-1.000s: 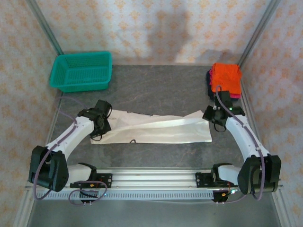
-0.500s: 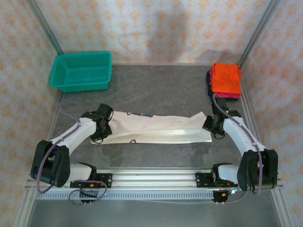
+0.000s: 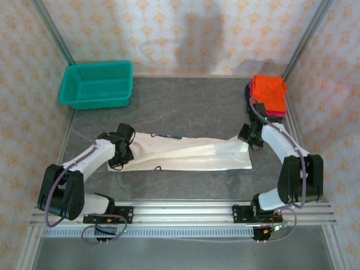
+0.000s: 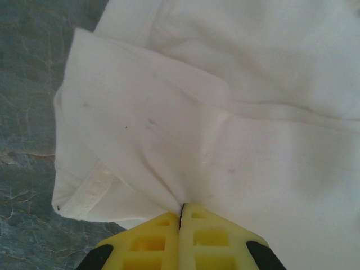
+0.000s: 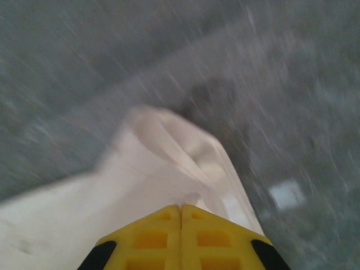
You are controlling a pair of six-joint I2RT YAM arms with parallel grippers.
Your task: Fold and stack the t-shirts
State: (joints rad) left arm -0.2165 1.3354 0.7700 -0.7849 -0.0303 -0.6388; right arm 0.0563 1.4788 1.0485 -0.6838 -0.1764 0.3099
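White t-shirt (image 3: pixel 185 154): you have it on the table (image 3: pixel 197 107), nearer the near edge than the far one, folded into a long narrow band.
Long axis: it runs left to right, parallel to the table's near edge, with one end at each gripper.
Print: a strip of blue lettering (image 3: pixel 169 136) shows on the band's far edge, toward the left end.
Left gripper (image 4: pixel 181 211): clenched on the shirt's left end. The yellow fingertips meet, and white cloth puckers into the seam between them.
Left arm (image 3: pixel 84 163): elbow out by the left edge, forearm angled inward and away from the near edge, wrist low over the cloth.
Right gripper (image 5: pixel 181 209): clamped on the shirt's right end, where a fold of cloth rises from the tips. This wrist view is blurred.
Right arm (image 3: pixel 284 149): elbow near the right edge, forearm angled inward toward the shirt's right end.
Folded stack: an orange shirt (image 3: pixel 268 93) lies on top of a pink shirt (image 3: pixel 277 114) and a dark shirt (image 3: pixel 248 93) at the far right corner.
Teal mesh basket (image 3: pixel 98 84): far left corner, upright.
Surroundings: grey stone-patterned table, patterned walls (image 3: pixel 185 34) on three sides, and an aluminium rail (image 3: pixel 185 211) along the near edge.
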